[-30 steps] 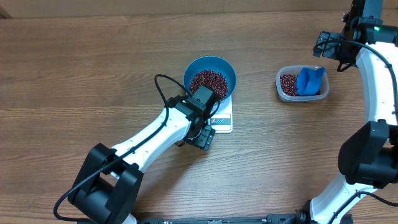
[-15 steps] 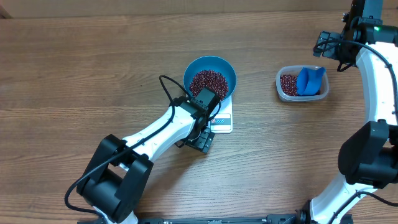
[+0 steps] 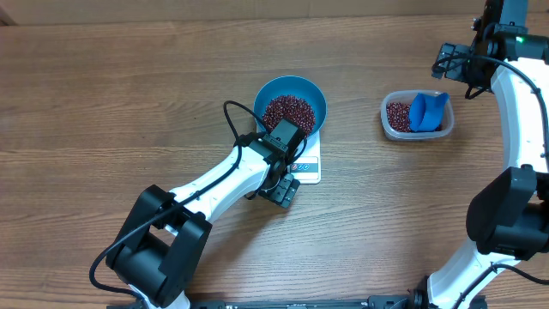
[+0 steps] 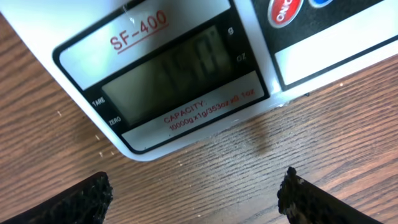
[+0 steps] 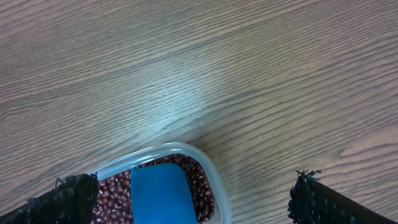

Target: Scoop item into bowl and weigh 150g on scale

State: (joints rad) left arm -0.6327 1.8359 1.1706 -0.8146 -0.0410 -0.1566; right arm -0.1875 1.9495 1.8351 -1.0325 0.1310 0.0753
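Note:
The blue bowl (image 3: pixel 310 93) stands on the white scale (image 3: pixel 307 165), and a heap of red-brown beans (image 3: pixel 287 112) lies in the bowl. My left gripper (image 3: pixel 280 191) hangs open over bare wood just in front of the scale's display edge. In the left wrist view the display (image 4: pixel 174 81) fills the top. Its digits are too faint to read. That gripper (image 4: pixel 196 186) holds nothing. My right gripper (image 5: pixel 194 186) is open above the far end of the clear tub (image 5: pixel 205 163). Nothing is in its grasp.
The clear tub (image 3: pixel 418 130) at the right holds more beans (image 3: pixel 397 114) and a blue scoop (image 3: pixel 429 110), also seen as scoop (image 5: pixel 160 193) in the right wrist view. The right arm (image 3: pixel 523 129) runs along the table's right side.
The left arm's lower links swung to the right while its gripper stayed by the scale and its jaws widened a little. The right arm has not moved.

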